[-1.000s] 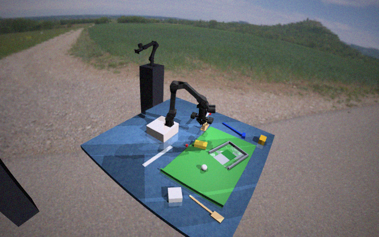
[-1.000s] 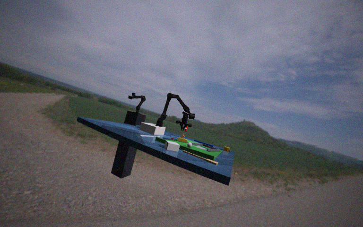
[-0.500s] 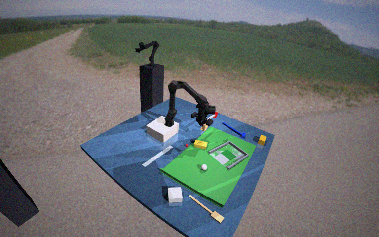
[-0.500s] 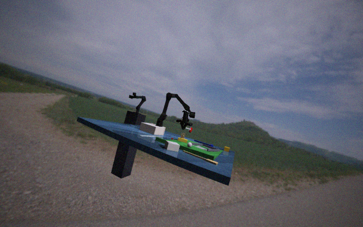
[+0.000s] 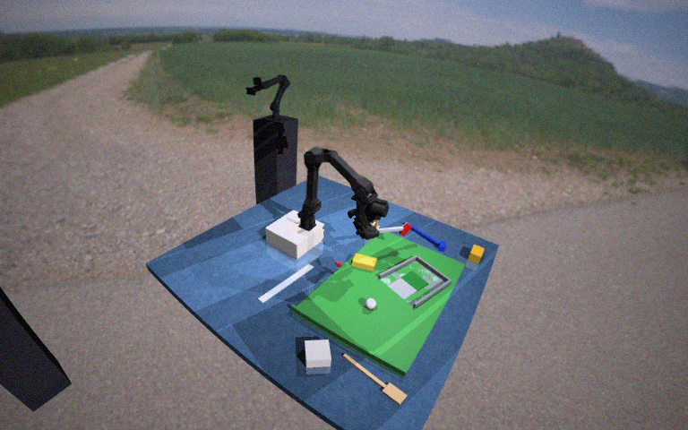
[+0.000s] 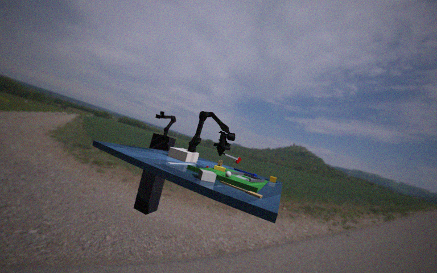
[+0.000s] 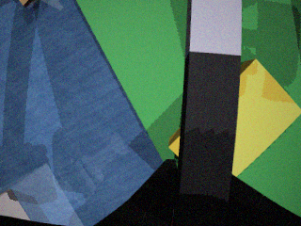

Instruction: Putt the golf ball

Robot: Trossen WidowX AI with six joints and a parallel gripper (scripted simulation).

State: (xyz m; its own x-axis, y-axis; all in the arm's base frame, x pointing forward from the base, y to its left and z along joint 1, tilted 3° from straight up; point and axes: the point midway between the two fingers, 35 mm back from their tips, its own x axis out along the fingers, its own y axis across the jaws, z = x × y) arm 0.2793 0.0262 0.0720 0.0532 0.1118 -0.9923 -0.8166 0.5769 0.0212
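Gripper (image 5: 373,232) jaws are nearly closed and clamp the dark grip end of the red putter (image 5: 397,228), which hangs above the table with its white shaft and red head pointing away from the arm. Nearest in the top view, a tan paddle (image 5: 375,379) and a white cube (image 5: 317,352) lie on the blue table (image 5: 212,273). Beyond them, the golf ball (image 5: 371,303) rests on the green mat (image 5: 355,324). Farther on stands the raised green (image 5: 415,280), walled by grey rails, with a yellow block (image 5: 364,262) beside it. A blue putter (image 5: 428,238) lies beyond.
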